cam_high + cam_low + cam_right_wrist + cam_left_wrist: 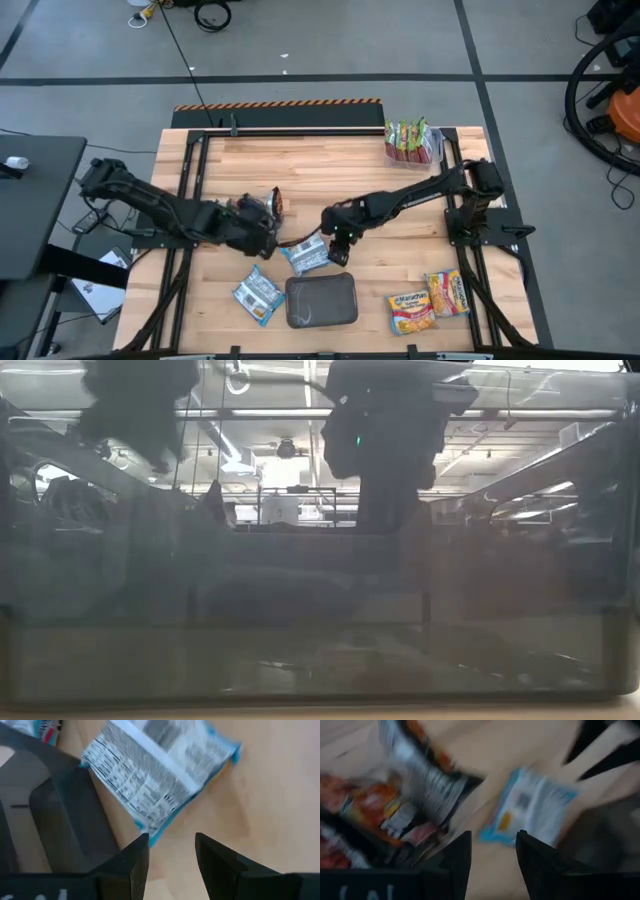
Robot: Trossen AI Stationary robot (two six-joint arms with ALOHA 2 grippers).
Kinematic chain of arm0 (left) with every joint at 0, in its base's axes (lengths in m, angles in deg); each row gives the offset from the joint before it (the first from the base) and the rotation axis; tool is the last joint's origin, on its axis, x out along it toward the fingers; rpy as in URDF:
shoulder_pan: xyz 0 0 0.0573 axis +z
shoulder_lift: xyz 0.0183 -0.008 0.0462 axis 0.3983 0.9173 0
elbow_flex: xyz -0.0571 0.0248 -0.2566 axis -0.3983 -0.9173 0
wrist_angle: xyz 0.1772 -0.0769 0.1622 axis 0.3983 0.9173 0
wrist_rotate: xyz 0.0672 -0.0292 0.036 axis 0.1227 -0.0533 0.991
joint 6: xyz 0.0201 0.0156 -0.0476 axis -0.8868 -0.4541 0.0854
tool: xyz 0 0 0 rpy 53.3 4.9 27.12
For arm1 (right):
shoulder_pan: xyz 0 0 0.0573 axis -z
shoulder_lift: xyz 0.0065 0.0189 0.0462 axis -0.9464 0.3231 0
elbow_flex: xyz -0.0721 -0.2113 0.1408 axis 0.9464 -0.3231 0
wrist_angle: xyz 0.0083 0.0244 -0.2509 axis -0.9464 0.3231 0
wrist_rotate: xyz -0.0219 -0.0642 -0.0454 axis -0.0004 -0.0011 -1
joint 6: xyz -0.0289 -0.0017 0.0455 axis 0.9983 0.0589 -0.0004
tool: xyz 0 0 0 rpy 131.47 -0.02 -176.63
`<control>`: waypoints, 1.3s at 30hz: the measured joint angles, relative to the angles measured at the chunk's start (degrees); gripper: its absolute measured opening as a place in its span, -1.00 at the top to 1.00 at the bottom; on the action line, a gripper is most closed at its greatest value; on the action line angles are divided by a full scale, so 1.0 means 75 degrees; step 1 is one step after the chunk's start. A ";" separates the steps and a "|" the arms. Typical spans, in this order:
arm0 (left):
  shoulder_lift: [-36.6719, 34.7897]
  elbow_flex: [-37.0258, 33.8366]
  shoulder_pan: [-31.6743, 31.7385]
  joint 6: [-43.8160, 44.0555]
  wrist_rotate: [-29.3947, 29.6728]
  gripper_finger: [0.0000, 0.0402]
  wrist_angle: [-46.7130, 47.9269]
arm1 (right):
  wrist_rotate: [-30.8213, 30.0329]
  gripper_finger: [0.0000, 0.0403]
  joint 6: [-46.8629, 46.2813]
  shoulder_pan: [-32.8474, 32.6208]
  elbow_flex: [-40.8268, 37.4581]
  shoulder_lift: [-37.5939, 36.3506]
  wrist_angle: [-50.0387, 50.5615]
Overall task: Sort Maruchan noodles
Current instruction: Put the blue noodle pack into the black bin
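I have both arms reaching into the middle of the worktop. My right hand hovers, fingers apart and holding nothing, just beside a blue-white packet lying flat next to the dark tray. My left hand is open too, near the dark red-brown packets. Another blue-white packet lies left of the tray, two yellow-orange ones at the right front, and green ones in a tub at the far right.
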 joint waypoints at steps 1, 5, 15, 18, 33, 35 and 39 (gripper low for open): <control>0.0034 -0.0094 -0.0070 0.0002 -0.0033 0.20 0.0213 | -0.0008 0.18 -0.0317 -0.0081 0.0000 0.0083 -0.0039; -0.0042 -0.0374 -0.0326 0.0223 -0.0032 0.20 0.1429 | -0.0369 0.18 -0.1480 -0.0348 0.0000 0.0514 -0.0525; -0.0645 -0.0772 -0.0623 0.0054 -0.0279 0.20 0.3467 | -0.1332 0.22 -0.3105 -0.0438 0.0012 0.1005 -0.1815; -0.0865 -0.0793 -0.0633 -0.0002 -0.0287 0.20 0.3845 | -0.1444 0.27 -0.3293 -0.0458 0.0006 0.1142 -0.1923; -0.2009 0.0785 -0.1240 -0.0564 0.1462 0.20 0.2255 | -0.1737 0.95 -0.1942 -0.0467 -0.0013 0.1176 -0.3260; -0.2094 0.1046 -0.1280 -0.0938 0.1644 0.20 0.1967 | -0.2131 0.96 -0.1417 -0.0491 -0.0015 0.0890 -0.3131; -0.2130 0.1661 -0.1277 -0.1475 0.1963 0.20 0.1744 | -0.3228 0.97 -0.0328 -0.0609 -0.0015 0.0059 -0.2927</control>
